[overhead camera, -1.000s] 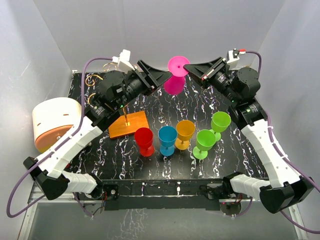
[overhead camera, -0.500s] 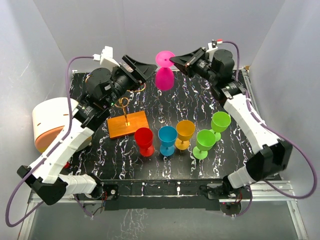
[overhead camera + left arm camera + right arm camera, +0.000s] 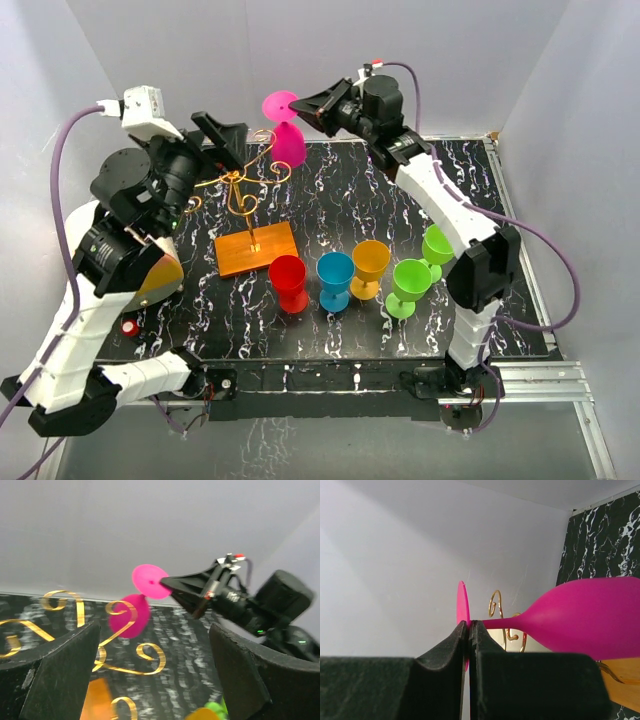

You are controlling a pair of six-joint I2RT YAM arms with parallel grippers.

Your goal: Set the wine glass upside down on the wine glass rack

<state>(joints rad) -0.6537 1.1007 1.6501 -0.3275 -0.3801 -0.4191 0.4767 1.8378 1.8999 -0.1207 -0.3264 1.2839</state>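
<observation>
Wine glass [image 3: 285,135]: pink, off the worktop [image 3: 500,300], roughly inverted and tilted, with the foot uppermost and the bowl hanging below. It sits over the far edge, just beside the rack's upper curls; contact with the wire cannot be told. The mouth faces away from every view, so the contents cannot be told.

Right gripper [image 3: 305,108]: clamped together on the wine glass stem, right at the foot.

Left gripper [image 3: 225,140]: spread wide apart with nothing between, raised near the rack on its left side.

Rack [image 3: 240,190]: gold wire loops on a central post with an orange flat base, standing left of centre.

Row near the middle, all upright with mouths up and bowls empty as far as the overhead view shows:
- red glass [image 3: 288,280]
- blue glass [image 3: 335,278]
- orange glass [image 3: 370,265]
- green glass [image 3: 411,285]
- second green glass [image 3: 441,243], behind and to the right of the first
</observation>
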